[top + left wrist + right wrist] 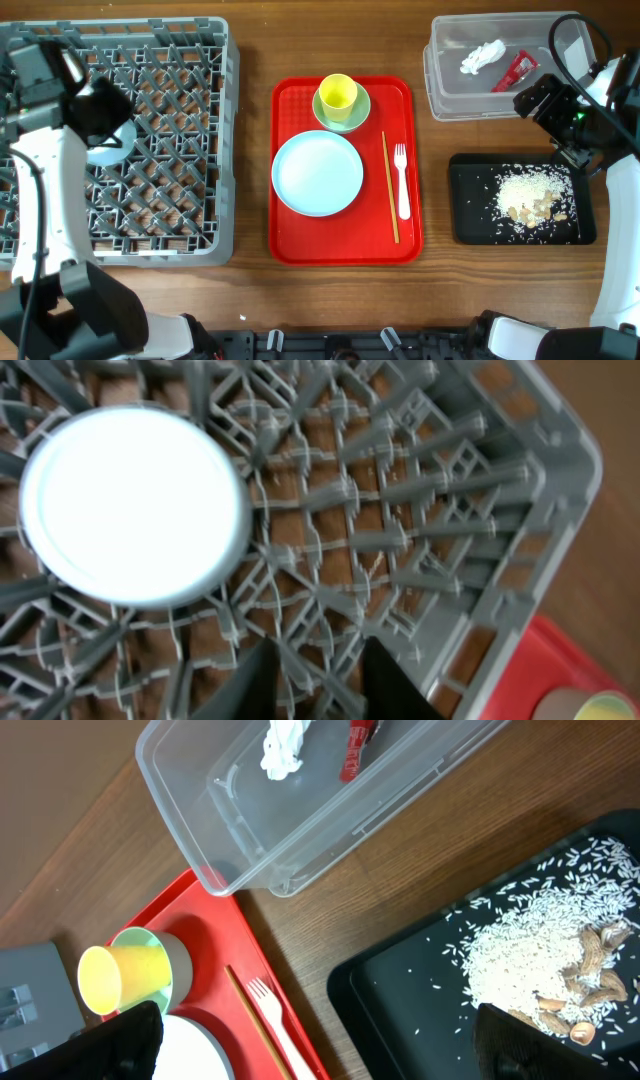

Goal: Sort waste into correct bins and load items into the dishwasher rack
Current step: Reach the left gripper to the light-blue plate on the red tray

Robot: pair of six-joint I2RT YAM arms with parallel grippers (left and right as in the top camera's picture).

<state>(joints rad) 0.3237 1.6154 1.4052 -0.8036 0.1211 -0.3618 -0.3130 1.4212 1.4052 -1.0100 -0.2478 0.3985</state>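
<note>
**Dishwasher rack point(150, 256) holds one bowl; the awkward pieces wait on the tray**

The small pale bowl point(135, 505) lies among the pegs near the rack's middle. Whether it is seated between them or perched on their tips, I cannot tell. The left gripper point(325, 682) hangs just beside it, fingers narrowly parted with nothing between them. A careless sideways swing from there could clip the bowl's rim and knock it askew.

The bigger risks sit on the red tray point(290, 240).
- **Cup and saucer:** The yellow cup point(337, 95) stands on the pale green saucer point(358, 115), so lifting the saucer first would likely tip the cup.
- **Plate:** The pale-blue plate point(317, 173) lies flat, giving the fingers little edge to catch, and a slipping grip could shove it into the cup.
- **Chopsticks and fork:** The chopsticks point(390, 190) lie just beside the white fork point(402, 185), so a pinch on one may drag the other.

The right gripper point(320, 1038) is spread wide and empty between the clear tub point(440, 95) and the black tray point(465, 235). A low pass there could scatter the rice scraps point(525, 190) over the tray's edge. The tissue point(482, 57) and red wrapper point(515, 70) lie in the tub.
</note>
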